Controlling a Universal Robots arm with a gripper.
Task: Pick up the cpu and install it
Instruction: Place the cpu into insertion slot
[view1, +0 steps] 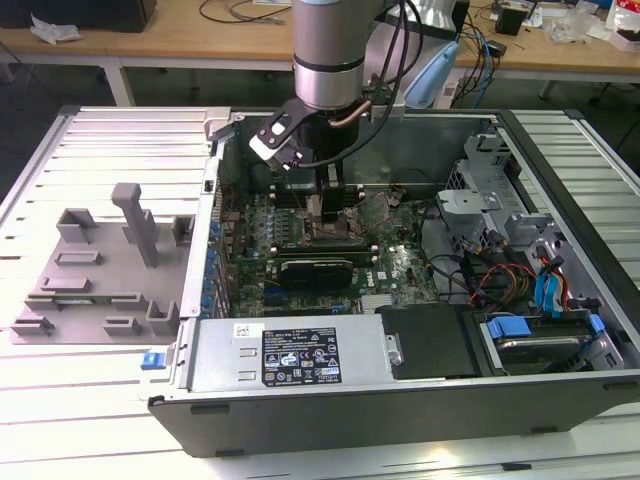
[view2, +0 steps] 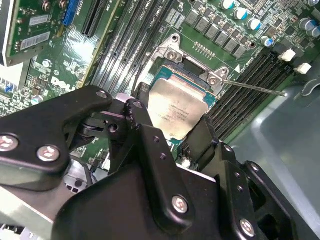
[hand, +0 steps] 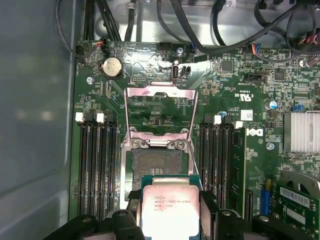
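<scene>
The cpu (hand: 167, 206) is a flat square chip with a shiny silver top, and my gripper (hand: 169, 200) is shut on it, with black fingers (hand: 132, 199) pressing on two opposite edges. In the second wrist view the cpu (view2: 176, 111) hangs tilted just above the open socket (view2: 192, 75). The socket (hand: 155, 167) lies bare on the green motherboard, its metal load plate (hand: 160, 107) swung up and its lever (view2: 255, 88) released. In the exterior view my gripper (view1: 325, 205) reaches down into the open computer case, over the middle of the board.
Memory slots (hand: 97, 165) flank the socket on both sides. Cables (view1: 490, 270) and drive bays (view1: 540, 335) crowd the exterior view's right of the case. A power supply (view1: 290, 352) lines its near wall. A grey plastic fixture (view1: 100, 270) lies on the table at the exterior view's left.
</scene>
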